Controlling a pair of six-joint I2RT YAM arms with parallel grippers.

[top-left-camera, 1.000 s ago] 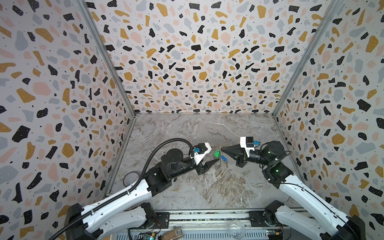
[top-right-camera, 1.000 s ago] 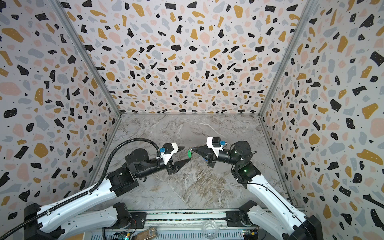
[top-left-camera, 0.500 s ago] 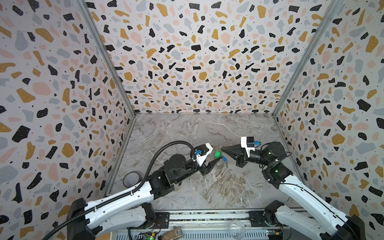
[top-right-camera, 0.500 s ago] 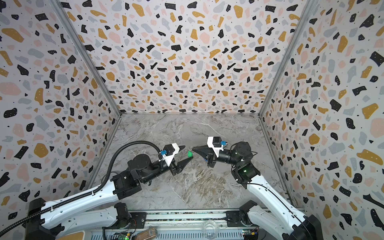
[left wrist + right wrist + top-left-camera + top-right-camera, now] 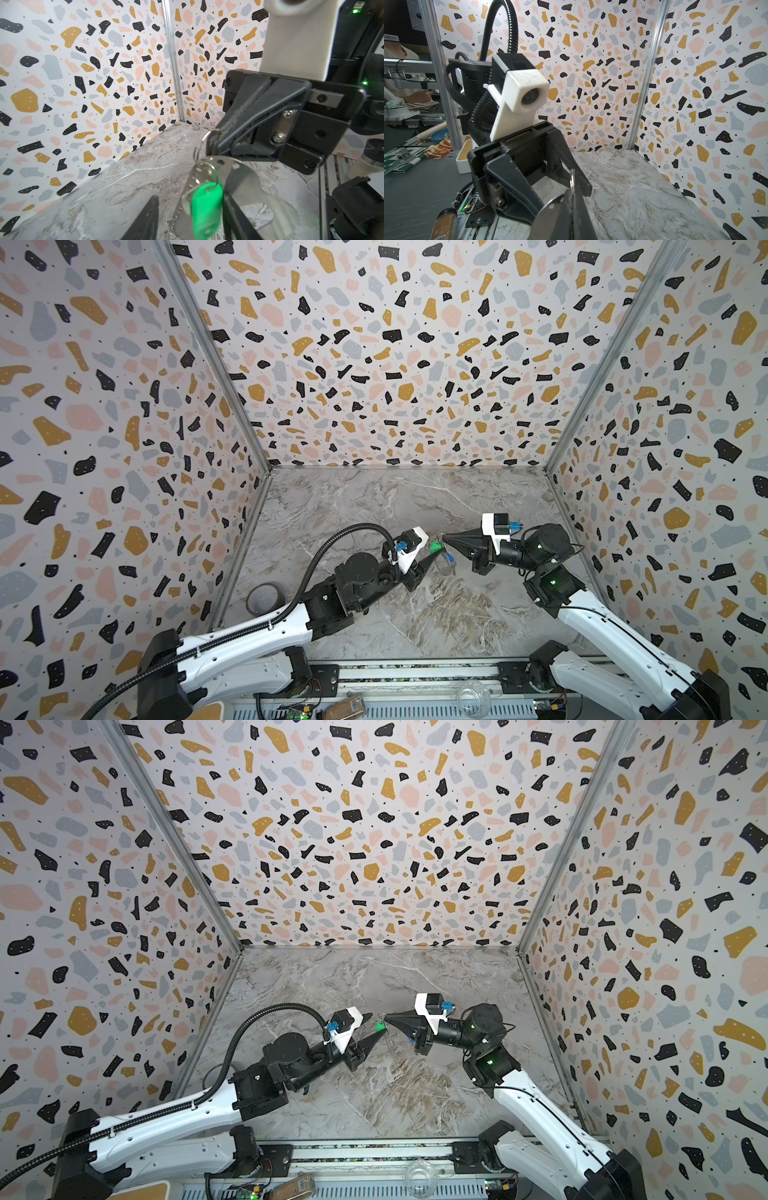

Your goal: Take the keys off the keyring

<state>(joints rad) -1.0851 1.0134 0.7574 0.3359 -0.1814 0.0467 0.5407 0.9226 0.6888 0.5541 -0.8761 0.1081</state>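
My right gripper is shut on a small metal ring link of the keyring and holds it above the table. Below it hangs the keyring's flat metal plate. The green tag dangles from a second ring. A grey key head peeks out beside it. My left gripper is open, and the tag hangs between its fingers, close to one of them. A blue tag hangs under the right gripper; its key is hidden.
A dark tape roll lies by the left wall. A clear round object and a brown jar sit on the front rail. Speckled walls close in the marble table on three sides.
My left gripper has stayed close to the hanging green tag, and its jaws have narrowed around it. The right gripper has stayed still, shut on the ring.
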